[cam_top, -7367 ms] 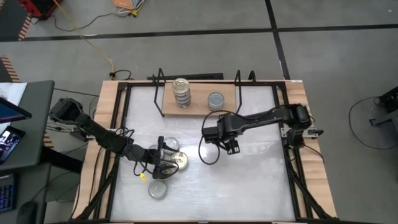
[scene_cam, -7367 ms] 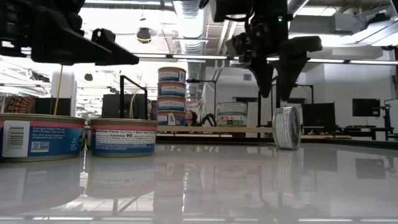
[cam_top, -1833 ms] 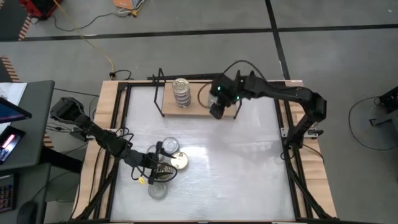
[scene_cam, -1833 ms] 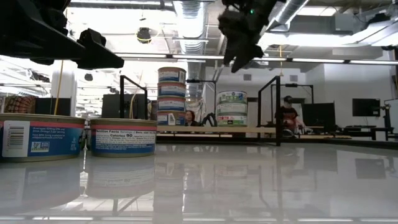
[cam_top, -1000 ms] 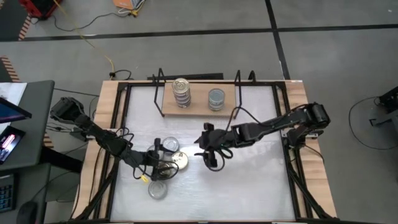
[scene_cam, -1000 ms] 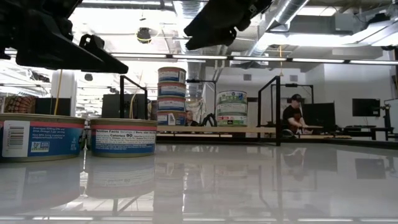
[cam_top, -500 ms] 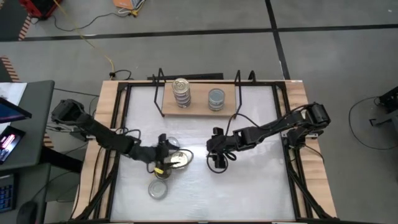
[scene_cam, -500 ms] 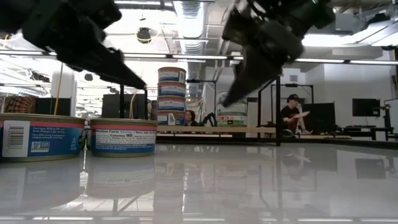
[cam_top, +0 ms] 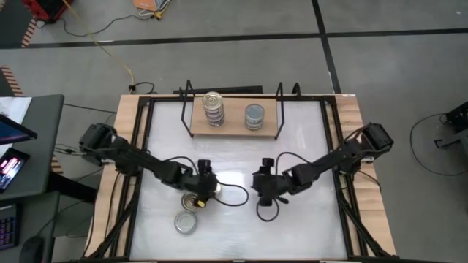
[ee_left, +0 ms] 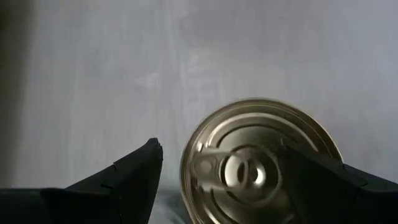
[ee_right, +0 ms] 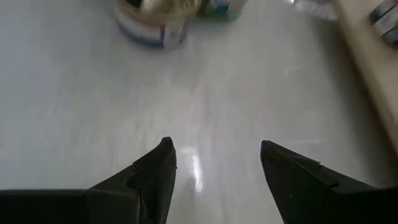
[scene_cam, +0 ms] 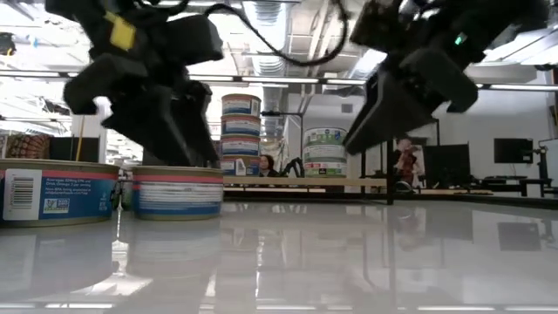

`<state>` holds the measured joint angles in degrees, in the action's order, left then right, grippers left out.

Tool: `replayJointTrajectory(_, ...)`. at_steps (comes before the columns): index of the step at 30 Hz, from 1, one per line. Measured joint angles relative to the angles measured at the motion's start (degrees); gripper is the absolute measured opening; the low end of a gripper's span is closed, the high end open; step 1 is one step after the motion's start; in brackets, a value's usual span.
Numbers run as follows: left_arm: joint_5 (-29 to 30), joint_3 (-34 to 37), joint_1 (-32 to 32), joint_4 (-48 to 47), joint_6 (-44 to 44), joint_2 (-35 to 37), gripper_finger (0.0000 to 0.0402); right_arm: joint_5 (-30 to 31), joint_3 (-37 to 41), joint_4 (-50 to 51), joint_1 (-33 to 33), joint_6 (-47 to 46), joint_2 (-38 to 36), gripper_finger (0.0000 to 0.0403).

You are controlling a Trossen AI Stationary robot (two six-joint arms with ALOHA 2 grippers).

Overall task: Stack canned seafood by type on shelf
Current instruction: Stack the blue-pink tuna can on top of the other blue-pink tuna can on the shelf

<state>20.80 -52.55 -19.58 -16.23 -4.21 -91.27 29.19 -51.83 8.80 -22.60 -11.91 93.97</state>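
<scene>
**Left jaws arrive over a gold tin; right arm drops low at mid-worktop**

Since half a second ago the left gripper (cam_top: 199, 191) has slid toward the frame's centre and now sits over the gold-topped flat round metal tin (ee_left: 261, 163), its jaws spread wide on either side of the lid with nothing clamped yet. The right gripper (cam_top: 265, 191) has shifted down the frame to just right of centre, jaws open and empty above the bare white worktop (cam_top: 307, 212).

Risks, as I judge them: the tin looks off-centre between the left jaws, closer to one finger, so closing could nudge it sideways instead of seizing it. The two grippers hang near each other at mid-frame, so a lift toward the shelf may bring the arms or their trailing cables into contact. A silver-grey-topped round tin (cam_top: 185, 222) lies close by at lower left and could be bumped.

The low light-wood shelf with black wire end frames (cam_top: 232, 126), at upper centre, holds two piles: a taller stack of tins with a gold top (cam_top: 213, 108) on its left part, and a shorter silver-grey-topped stack (cam_top: 254, 115) on its right part, apart from each other. How many tins each pile holds I cannot tell for certain.
</scene>
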Motion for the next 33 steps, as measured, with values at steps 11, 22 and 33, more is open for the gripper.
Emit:
replayJointTrajectory(11, 4.5, -6.5, 4.1, 14.5, 11.6, -10.8, 0.0302, 23.4, 0.0, -0.1, -11.6, -2.9, -3.1, 0.026)
replayJointTrajectory(22, 6.2, -17.2, 4.5, -1.2, 16.8, -10.6, 0.0302, 31.0, 0.0, 10.1, -14.9, -19.4, -3.1, 0.026)
replayJointTrajectory(33, 6.6, -15.2, -5.6, -8.9, 14.1, -10.1, 0.0302, 32.6, 0.0, 13.2, -15.0, -27.1, -3.1, 0.026)
